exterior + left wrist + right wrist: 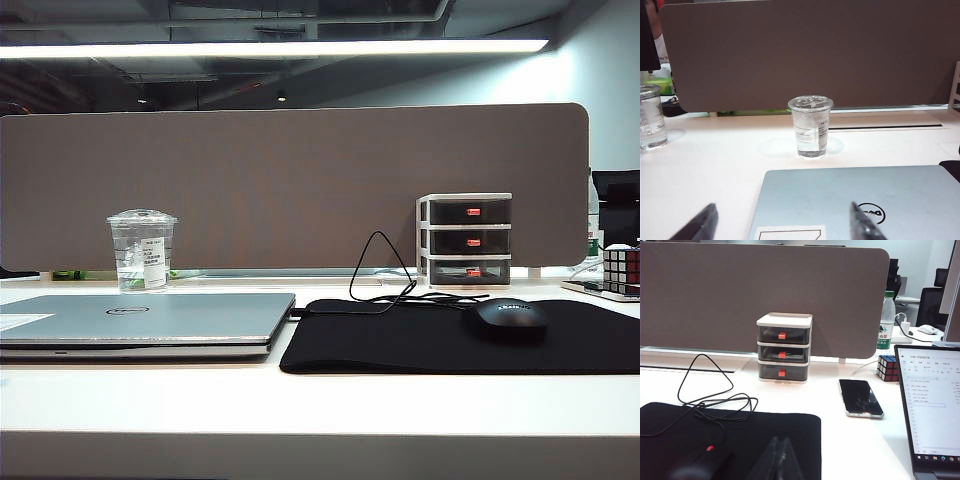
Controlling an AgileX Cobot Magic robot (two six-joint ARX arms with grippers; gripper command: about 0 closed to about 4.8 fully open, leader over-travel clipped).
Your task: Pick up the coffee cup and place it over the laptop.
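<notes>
One coffee cup (811, 126), one laptop (850, 200) (both tools idle).

Left claw (782, 222) gapes over laptop (860, 200), coffee cup (811, 127) upright beyond

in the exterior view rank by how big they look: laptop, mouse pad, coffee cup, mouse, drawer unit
1. mouse pad, widest
2. laptop, close behind
3. drawer unit
4. coffee cup and mouse look about alike; unsure, since the mouse sits nearer the camera.
</notes>
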